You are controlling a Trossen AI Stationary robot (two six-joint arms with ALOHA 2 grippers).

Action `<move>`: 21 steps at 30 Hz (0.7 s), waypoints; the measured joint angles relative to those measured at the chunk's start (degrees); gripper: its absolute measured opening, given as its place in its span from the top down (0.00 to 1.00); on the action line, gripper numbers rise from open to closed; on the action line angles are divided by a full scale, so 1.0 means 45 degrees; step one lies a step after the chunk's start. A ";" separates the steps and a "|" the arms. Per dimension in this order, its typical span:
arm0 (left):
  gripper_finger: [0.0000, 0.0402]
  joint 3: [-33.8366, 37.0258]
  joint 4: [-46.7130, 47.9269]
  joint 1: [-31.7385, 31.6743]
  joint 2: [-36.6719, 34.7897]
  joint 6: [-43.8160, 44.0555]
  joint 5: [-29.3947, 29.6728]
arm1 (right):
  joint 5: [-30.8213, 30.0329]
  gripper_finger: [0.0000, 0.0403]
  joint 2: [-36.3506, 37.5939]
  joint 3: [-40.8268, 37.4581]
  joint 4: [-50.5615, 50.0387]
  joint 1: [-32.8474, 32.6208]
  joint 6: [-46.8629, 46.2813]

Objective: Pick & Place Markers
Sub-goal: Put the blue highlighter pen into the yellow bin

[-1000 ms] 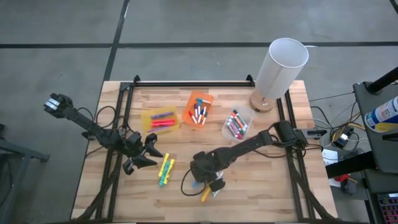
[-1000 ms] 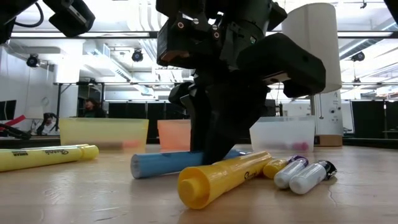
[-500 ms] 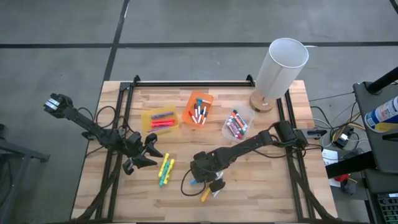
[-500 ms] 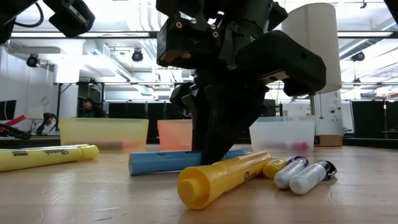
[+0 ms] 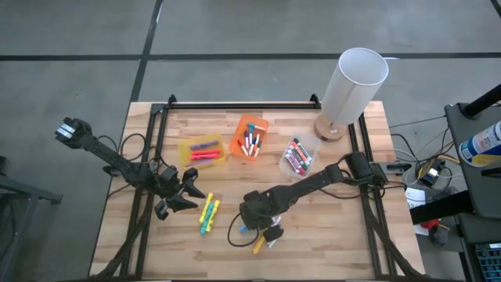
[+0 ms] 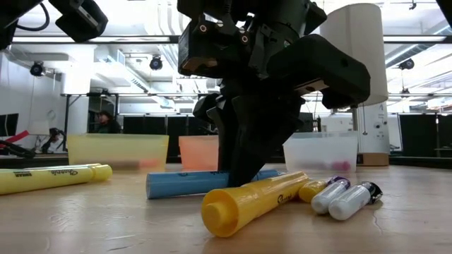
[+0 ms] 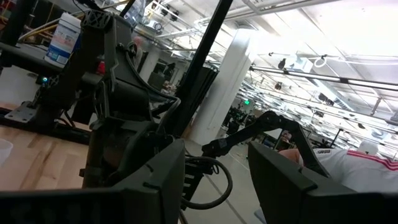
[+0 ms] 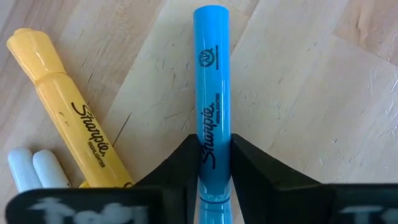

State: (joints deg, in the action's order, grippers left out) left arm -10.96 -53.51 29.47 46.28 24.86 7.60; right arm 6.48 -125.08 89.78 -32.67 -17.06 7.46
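My right gripper point(image 5: 258, 229) point(image 8: 214, 146) points down at the table's near middle, shut on a blue marker point(image 8: 210, 74) point(image 6: 185, 184) that lies flat on the wood. Beside it lie a yellow marker point(image 8: 68, 118) point(image 6: 251, 201) and two white-ended markers point(image 8: 31, 169) point(image 6: 347, 197). More yellow and green markers point(image 5: 208, 214) lie to the left. My left gripper point(image 5: 188, 193) point(image 7: 217, 168) hovers open beside those, holding nothing. My right gripper pinches the blue marker's barrel near its middle between its two fingers. The fingers point(image 8: 180, 171) come from above, pointing down, and lie across the marker. The marker rests level on the table along its whole length.
Three small bins stand toward the far edge: a yellow one point(image 5: 202, 150), an orange one point(image 5: 250, 139) and a clear one point(image 5: 298, 157), each with markers inside. A tall white cylinder point(image 5: 354, 86) stands at the far right corner. Bare wood lies near the right edge.
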 joint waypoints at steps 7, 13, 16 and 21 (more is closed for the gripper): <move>0.58 0.0000 0.0004 -0.0005 0.0000 0.0000 -0.0004 | 0.0000 0.82 0.0000 0.0000 0.0000 0.0034 0.0000; 0.58 0.0000 0.0004 -0.0003 0.0000 -0.0005 0.0000 | 0.0005 0.82 0.0000 0.0000 -0.0005 0.0039 0.0001; 0.58 0.0000 0.0000 0.0000 0.0000 -0.0005 0.0000 | 0.0005 0.81 0.0000 0.0000 -0.0005 0.0044 0.0039; 0.58 0.0000 0.0000 -0.0005 0.0000 0.0046 0.0000 | 0.0005 0.81 0.0000 0.0000 -0.0010 0.0044 0.0000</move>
State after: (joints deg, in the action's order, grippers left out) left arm -10.96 -53.52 29.45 46.28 25.07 7.60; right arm 6.50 -125.08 89.78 -32.71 -16.86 7.46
